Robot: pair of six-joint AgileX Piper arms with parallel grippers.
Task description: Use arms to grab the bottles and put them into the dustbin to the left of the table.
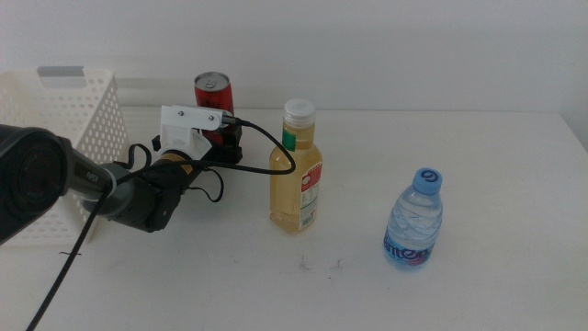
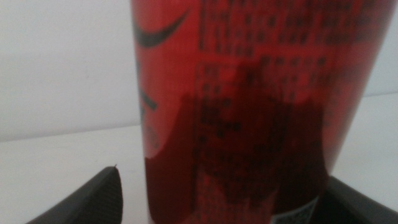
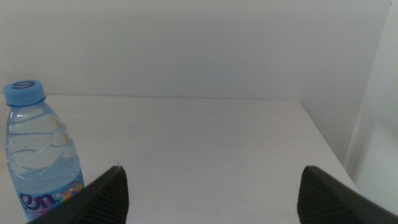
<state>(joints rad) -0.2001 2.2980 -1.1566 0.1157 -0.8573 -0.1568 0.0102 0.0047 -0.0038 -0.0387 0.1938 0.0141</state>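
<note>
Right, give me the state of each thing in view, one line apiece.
Can: upright by the basket, between the left jaws, not lifted.
Yellow bottle: upright, capped, untouched.
Water bottle: upright, capped, untouched.
Basket: at the table's left; inside not visible.
Left end effector: open around the can.
Right end effector: open, holding nothing, beside the water bottle.

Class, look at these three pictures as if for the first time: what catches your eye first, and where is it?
The red can at the table's far side, beside the white basket, stands between the open jaws of the left gripper; it fills the left wrist view. Nearer stand the yellow-liquid bottle mid-table and the small water bottle to the right.
</note>
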